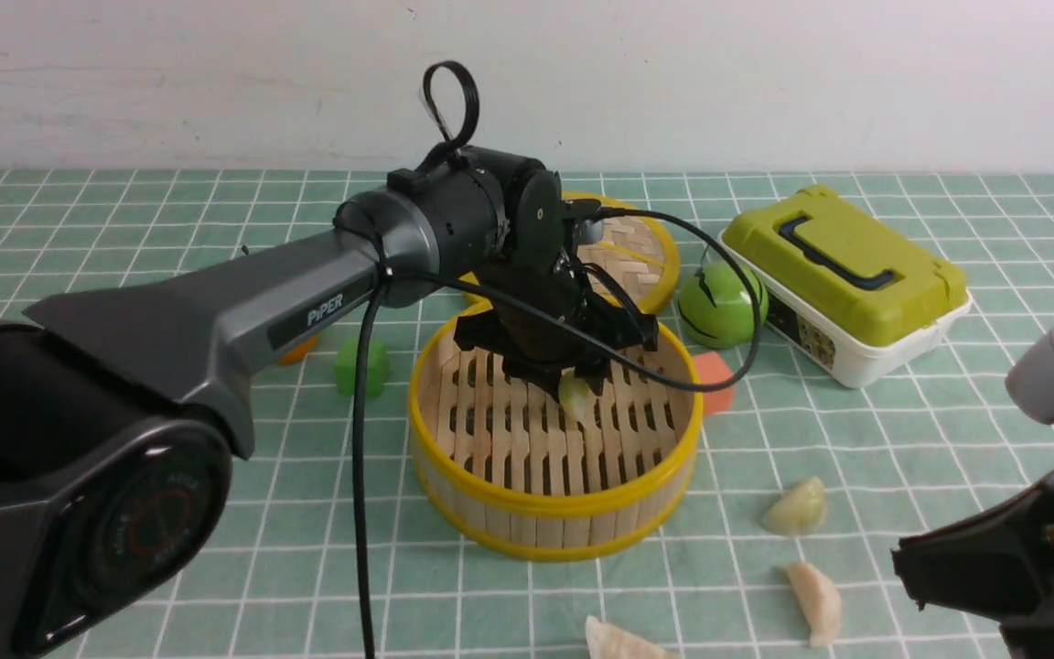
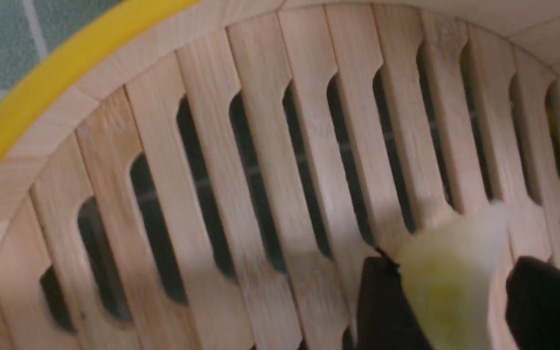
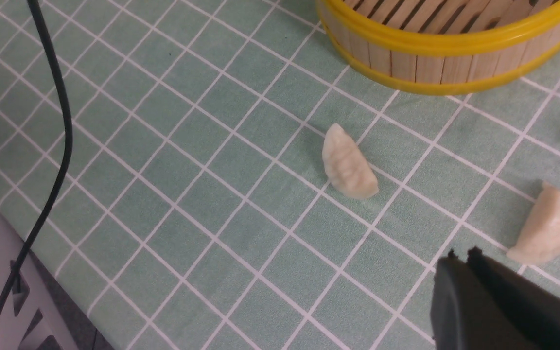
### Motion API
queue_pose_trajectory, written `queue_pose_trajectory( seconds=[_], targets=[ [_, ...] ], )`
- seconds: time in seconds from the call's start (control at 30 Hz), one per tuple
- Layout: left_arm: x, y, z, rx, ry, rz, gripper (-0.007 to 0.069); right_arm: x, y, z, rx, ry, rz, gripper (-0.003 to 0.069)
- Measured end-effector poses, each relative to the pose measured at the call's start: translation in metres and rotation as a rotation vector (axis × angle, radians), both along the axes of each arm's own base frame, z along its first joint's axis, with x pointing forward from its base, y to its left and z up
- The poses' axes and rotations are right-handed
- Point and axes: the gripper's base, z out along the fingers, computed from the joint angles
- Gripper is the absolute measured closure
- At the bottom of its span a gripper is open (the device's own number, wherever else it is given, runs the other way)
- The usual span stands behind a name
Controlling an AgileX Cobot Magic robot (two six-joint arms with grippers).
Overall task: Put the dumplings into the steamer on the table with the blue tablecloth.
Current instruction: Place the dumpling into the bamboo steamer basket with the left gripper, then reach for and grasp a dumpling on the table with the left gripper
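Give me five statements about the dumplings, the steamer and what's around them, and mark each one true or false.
1. A greenish-yellow dumpling is between the fingers of the left gripper, over the steamer's slatted floor. True.
2. Four dumplings lie on the checked cloth outside the steamer. False: three do, one greenish-yellow and two cream-white.
3. The woven lid covers the steamer. False: it lies behind it, and the steamer is open on top.
4. The green-lidded box is to the right of the steamer. True.
5. The right gripper is holding a cream-white dumpling. False: it holds none.
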Motion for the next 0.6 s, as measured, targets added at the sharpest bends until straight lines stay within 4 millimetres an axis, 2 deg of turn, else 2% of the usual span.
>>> queue_pose_trajectory(
  seconds=[0.1, 0.13, 0.2, 0.33, 0.4, 0.43, 0.5, 0.57, 0.6],
  targets=[
    [-0.006, 0.003, 0.014, 0.042, 0.057, -0.025, 0.0145, 0.0, 0.0, 0.0, 0.003, -0.002, -0.003, 0.0638],
    [-0.008, 0.004, 0.02, 0.056, 0.069, -0.042, 0.0125, 0.0, 0.0, 0.0, 0.004, -0.002, -0.004, 0.0638],
    [-0.014, 0.006, 0.045, 0.082, 0.075, -0.114, 0.0074, 0.0, 0.001, 0.001, 0.021, 0.001, -0.006, 0.0636],
    [-0.029, 0.006, 0.089, 0.059, 0.011, -0.223, 0.0053, -0.002, 0.002, 0.004, 0.051, -0.005, -0.011, 0.0633],
    [-0.042, 0.004, 0.105, 0.066, -0.025, -0.288, 0.0055, -0.006, 0.0, 0.008, 0.056, -0.028, -0.012, 0.063],
    [-0.056, -0.001, 0.114, 0.08, -0.044, -0.354, 0.006, -0.01, -0.001, 0.011, 0.055, -0.053, -0.011, 0.0629],
    [-0.07, -0.006, 0.117, 0.098, -0.052, -0.419, 0.0067, -0.016, -0.004, 0.016, 0.051, -0.086, -0.009, 0.0627],
    [-0.105, -0.014, 0.119, 0.146, -0.052, -0.572, 0.0085, -0.033, -0.011, 0.026, 0.038, -0.169, -0.006, 0.0626],
    [-0.114, -0.015, 0.114, 0.169, -0.04, -0.624, 0.009, -0.037, -0.012, 0.028, 0.036, -0.188, -0.005, 0.0625]
  ],
)
